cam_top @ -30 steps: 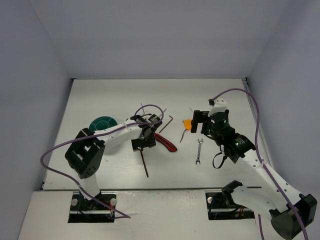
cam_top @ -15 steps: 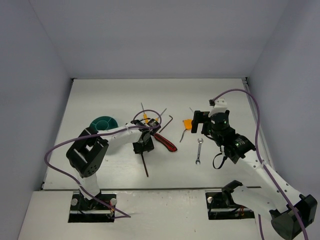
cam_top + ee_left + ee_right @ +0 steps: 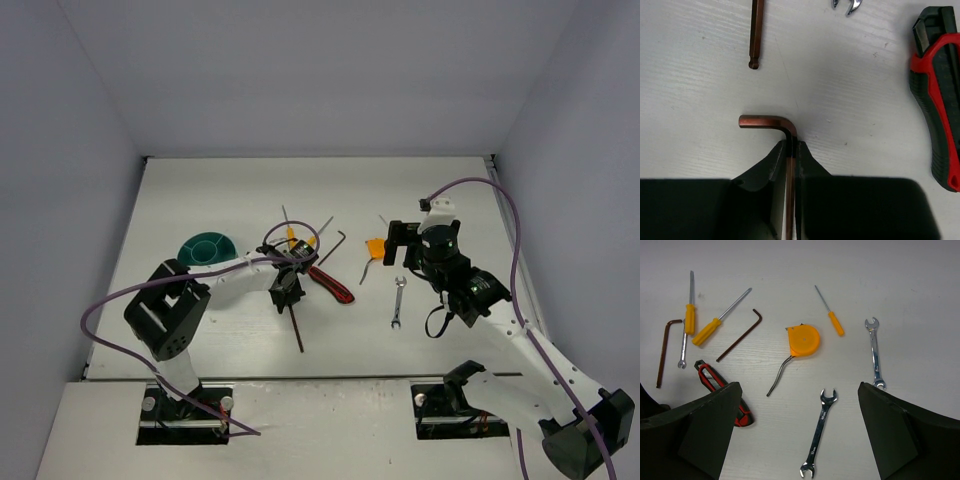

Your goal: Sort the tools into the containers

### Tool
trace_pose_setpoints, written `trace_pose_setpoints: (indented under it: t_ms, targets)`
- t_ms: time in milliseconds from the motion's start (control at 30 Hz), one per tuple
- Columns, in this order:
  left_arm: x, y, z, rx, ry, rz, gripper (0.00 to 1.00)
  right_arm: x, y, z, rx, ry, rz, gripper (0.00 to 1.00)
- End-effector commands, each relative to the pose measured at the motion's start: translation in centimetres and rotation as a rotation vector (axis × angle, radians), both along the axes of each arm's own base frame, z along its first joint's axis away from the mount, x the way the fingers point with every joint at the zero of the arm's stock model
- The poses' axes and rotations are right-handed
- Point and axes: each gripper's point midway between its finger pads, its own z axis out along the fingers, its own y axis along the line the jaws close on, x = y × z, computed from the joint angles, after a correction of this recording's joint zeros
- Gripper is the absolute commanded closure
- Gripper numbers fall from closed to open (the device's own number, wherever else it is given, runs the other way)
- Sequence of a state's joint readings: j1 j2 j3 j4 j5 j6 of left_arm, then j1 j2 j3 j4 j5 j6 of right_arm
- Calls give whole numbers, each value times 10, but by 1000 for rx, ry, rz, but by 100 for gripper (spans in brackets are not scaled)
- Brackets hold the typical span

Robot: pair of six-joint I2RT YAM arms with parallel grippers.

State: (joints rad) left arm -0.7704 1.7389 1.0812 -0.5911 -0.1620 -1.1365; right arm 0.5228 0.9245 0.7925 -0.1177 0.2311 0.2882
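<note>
My left gripper point(image 3: 287, 290) point(image 3: 790, 144) is shut on a dark L-shaped hex key point(image 3: 769, 121), low on the table. The key's short leg sticks out past the tips, and its long shaft point(image 3: 297, 330) trails toward the near edge. The red-and-black utility knife point(image 3: 937, 100) point(image 3: 332, 283) lies just right of it. The teal bowl point(image 3: 205, 247) stands to the left. My right gripper point(image 3: 392, 243) point(image 3: 799, 390) hovers open above a silver wrench point(image 3: 819, 437) and the orange-headed tool point(image 3: 804, 340), holding nothing.
Loose on the table are another hex key point(image 3: 740, 335), a third one point(image 3: 662, 352), orange-handled screwdrivers point(image 3: 710, 330) point(image 3: 832, 320) and a second wrench point(image 3: 875, 352). A purple cable point(image 3: 110, 310) loops off the left arm.
The left gripper's jaws have closed on the hex key near its bend. The key's long shaft has swung slightly right. The right arm has not moved.
</note>
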Motion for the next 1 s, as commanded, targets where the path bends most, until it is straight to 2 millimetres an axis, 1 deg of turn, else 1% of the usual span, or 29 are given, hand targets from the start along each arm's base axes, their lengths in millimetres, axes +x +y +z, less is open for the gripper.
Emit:
trace_pose_setpoints:
  t_ms: [0, 100, 133, 200, 233, 267, 300, 333, 367, 400, 433, 500, 533, 567, 633, 667, 700, 733, 767, 867, 967]
  targets:
    - [-5, 15, 0, 54, -3, -24, 100, 9, -5, 14, 23, -62, -52, 0]
    - [7, 10, 26, 34, -80, -63, 100, 8, -7, 17, 24, -75, -60, 0]
    - [13, 6, 45, 13, -126, -83, 100, 8, -8, 18, 26, -79, -64, 0]
    - [20, 5, 70, -4, -187, -107, 100, 7, -9, 21, 28, -86, -69, 0]
    - [25, 7, 96, -8, -249, -125, 100, 7, -10, 22, 29, -92, -73, 0]
    - [26, 12, 96, 24, -253, -145, 100, 7, -11, 23, 30, -94, -78, 0]
    - [32, 12, 126, 2, -324, -156, 100, 7, -12, 24, 31, -97, -80, 0]
    - [35, 16, 144, 9, -371, -179, 100, 7, -12, 25, 32, -100, -81, 0]
    - [41, 26, 177, 39, -453, -206, 100, 6, -12, 26, 35, -104, -82, 0]
    - [45, 37, 202, 72, -516, -220, 100, 6, -11, 27, 38, -105, -78, 0]
    - [49, 49, 223, 108, -569, -229, 100, 5, -11, 28, 40, -106, -75, 0]
    - [55, 72, 255, 182, -655, -228, 100, 4, -11, 29, 44, -112, -73, 0]
    - [57, 87, 271, 227, -695, -245, 100, 4, -11, 31, 46, -116, -73, 0]
    - [65, 104, 282, 262, -720, -242, 100, 4, -12, 32, 46, -119, -74, 0]
    - [75, 139, 289, 288, -747, -211, 100, 3, -10, 31, 49, -117, -63, 0]
    - [80, 150, 294, 302, -787, -211, 100, 3, -8, 31, 51, -115, -54, 0]
    - [85, 161, 308, 322, -865, -210, 100, 3, -6, 31, 51, -111, -43, 0]
    - [90, 172, 315, 339, -926, -211, 100, 3, -5, 30, 51, -108, -36, 0]
    - [94, 181, 317, 354, -971, -213, 100, 3, -4, 29, 50, -106, -33, 0]
    - [105, 200, 313, 392, -1051, -223, 100, 3, -1, 28, 49, -101, -21, 0]
    - [118, 220, 302, 412, -1096, -206, 100, 2, 2, 28, 55, -100, -8, 0]
